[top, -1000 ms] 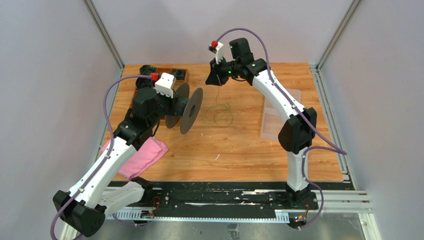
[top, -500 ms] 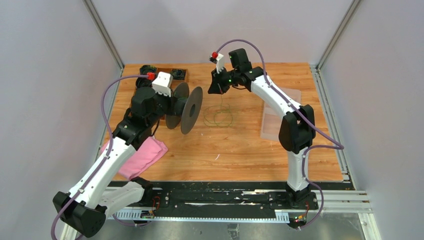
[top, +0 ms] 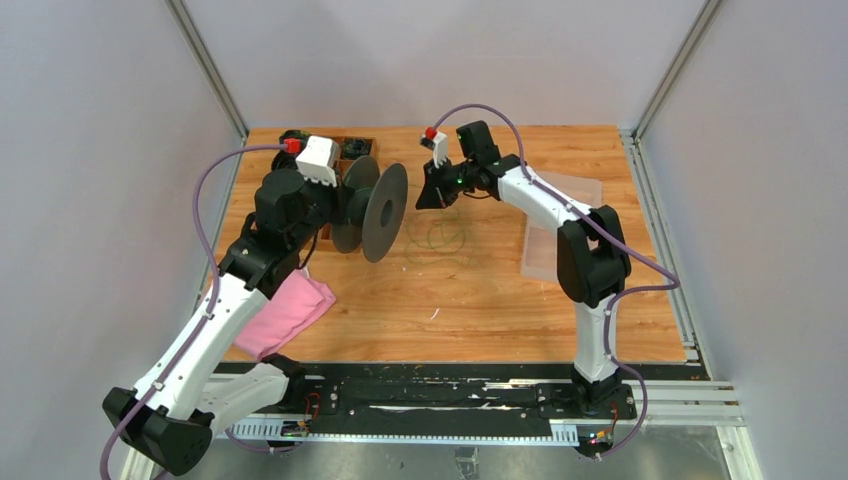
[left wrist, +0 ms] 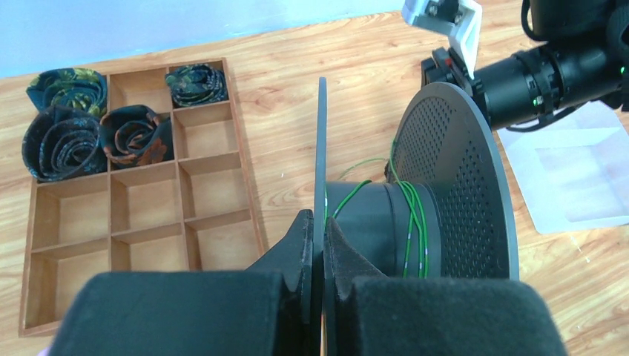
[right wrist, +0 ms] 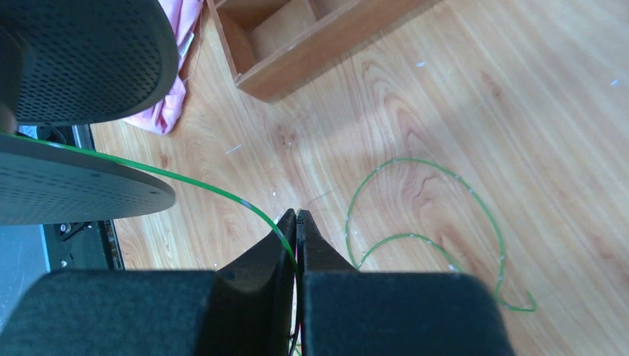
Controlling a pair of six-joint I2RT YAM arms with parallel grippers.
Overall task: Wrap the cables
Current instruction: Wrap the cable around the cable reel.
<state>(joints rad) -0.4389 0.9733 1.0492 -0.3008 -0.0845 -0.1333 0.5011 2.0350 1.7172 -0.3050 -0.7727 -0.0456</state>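
The cable (right wrist: 222, 193) runs in three parts: a few green turns lie around the hub of the spool (left wrist: 410, 230), a strand leaves the spool at the left of the right wrist view and curves into the right gripper (right wrist: 296, 219), and the remainder lies as a loose loop on the table (top: 440, 238), just right of centre in the top view. The right gripper's jaws are pressed together with the strand passing into them, so it looks pinched. Over the last second this gripper has come down and forward from the upper middle of the top view to just beside the spool (top: 385, 212), and the spool has shifted a little up the frame. That probably means another turn is being led onto the hub, with most of the cable not yet wound. The left gripper (left wrist: 317, 222) is clamped on the edge of the spool's near flange, holding its axis level. In the top view the strand between gripper and spool is too thin to trace. The cable's free end cannot be picked out, and the left gripper's body hides the hub's underside.
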